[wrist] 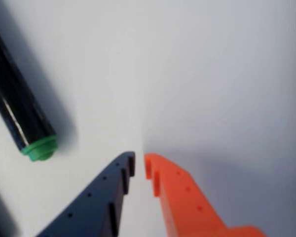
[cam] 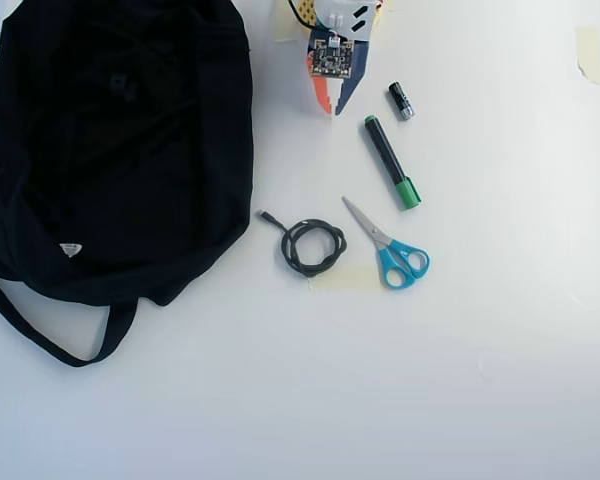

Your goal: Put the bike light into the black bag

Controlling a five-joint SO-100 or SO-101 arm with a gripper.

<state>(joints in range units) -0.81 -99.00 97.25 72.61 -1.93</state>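
Observation:
The black bag (cam: 100, 190) lies at the left of the overhead view, with its strap (cam: 40, 335) trailing toward the front and a small white label (cam: 70, 249). A faint small dark shape (cam: 121, 86) rests on the bag's upper part; it may be the bike light, but I cannot tell. No bike light shows on the table. My gripper (cam: 334, 108) is at the top centre, to the right of the bag. In the wrist view its blue and orange fingers (wrist: 139, 165) are closed with only a thin gap, holding nothing, just above the white table.
A black marker with a green cap (cam: 390, 160) lies right of the gripper and also shows in the wrist view (wrist: 19, 113). Nearby are a small black-and-silver cylinder (cam: 401, 101), blue-handled scissors (cam: 390, 250), a coiled black cable (cam: 312, 246) and tape patches (cam: 588, 50).

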